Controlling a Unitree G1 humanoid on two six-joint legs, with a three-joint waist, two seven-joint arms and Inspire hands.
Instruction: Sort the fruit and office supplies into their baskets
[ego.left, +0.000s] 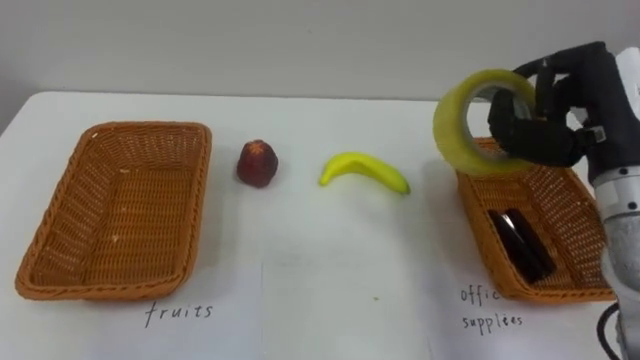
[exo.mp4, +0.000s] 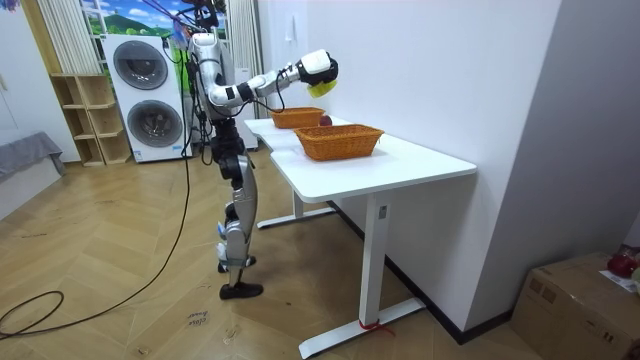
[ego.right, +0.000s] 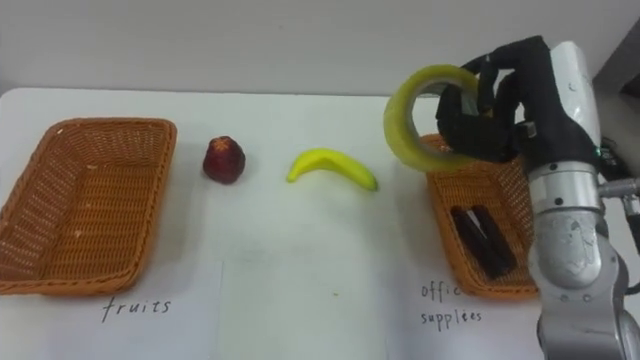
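My right hand (ego.left: 550, 120) (ego.right: 500, 110) is raised over the left end of the office supplies basket (ego.left: 580, 285) (ego.right: 445, 255), shut on a yellowish roll of tape (ego.left: 458, 135) (ego.right: 405, 135) that hangs above the basket's far-left rim. A dark stapler-like item (ego.left: 522, 243) (ego.right: 482, 240) lies inside that basket. On the white table lie a yellow banana (ego.left: 364, 172) (ego.right: 332, 167) and a dark red apple (ego.left: 257, 163) (ego.right: 224, 159). The fruits basket (ego.left: 120, 210) (ego.right: 85, 205) stands empty at the left. In the room view the tape (exo.mp4: 320, 88) sits in the outstretched right hand (exo.mp4: 318, 68).
The white table (ego.left: 330, 280) has handwritten labels in front of each basket. A white wall runs behind it. In the room view I stand at the table's long side, with washing machines (exo.mp4: 148, 95) and a shelf behind me.
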